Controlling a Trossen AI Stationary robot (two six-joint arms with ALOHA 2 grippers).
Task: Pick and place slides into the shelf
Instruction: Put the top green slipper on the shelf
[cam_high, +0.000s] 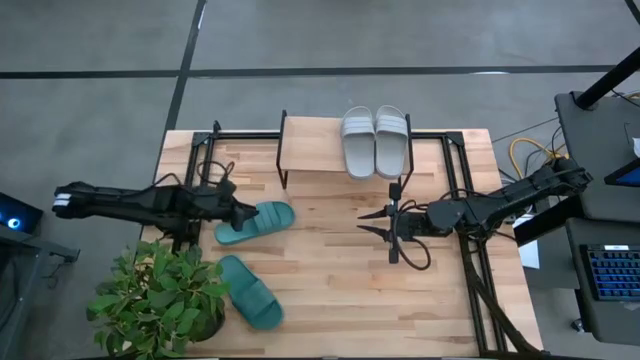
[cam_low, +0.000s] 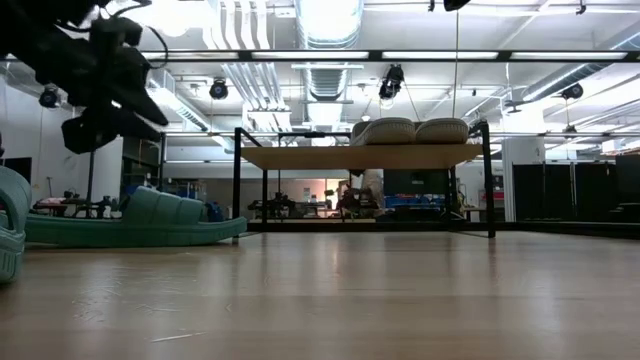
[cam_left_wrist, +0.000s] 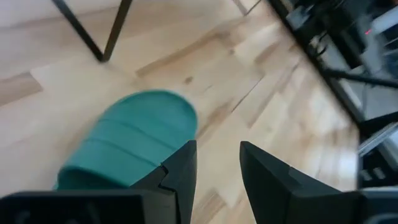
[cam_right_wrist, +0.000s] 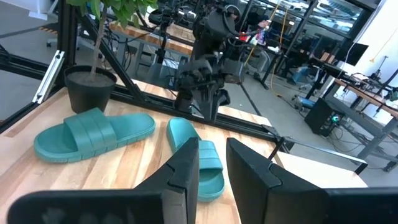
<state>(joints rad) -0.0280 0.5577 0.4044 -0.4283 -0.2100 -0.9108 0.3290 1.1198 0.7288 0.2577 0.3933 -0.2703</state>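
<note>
Slides split two and two across your table: both light grey slides (cam_high: 375, 141) sit side by side on the shelf (cam_high: 310, 157), toward its right end, while both teal ones are down on the wooden tabletop (cam_high: 330, 270). Your left gripper (cam_high: 247, 213) hovers at the near teal slide (cam_high: 256, 221), which lies just in front of the shelf's left legs; the left wrist view shows its fingers (cam_left_wrist: 180, 171) parted by a narrow gap, nothing between them, the slide just beside them. Your second teal slide (cam_high: 249, 291) rests closer to the front edge, next to the potted plant (cam_high: 160, 295). Your right gripper (cam_high: 381, 222) hangs over bare wood right of centre, jaws narrowly parted and empty.
</note>
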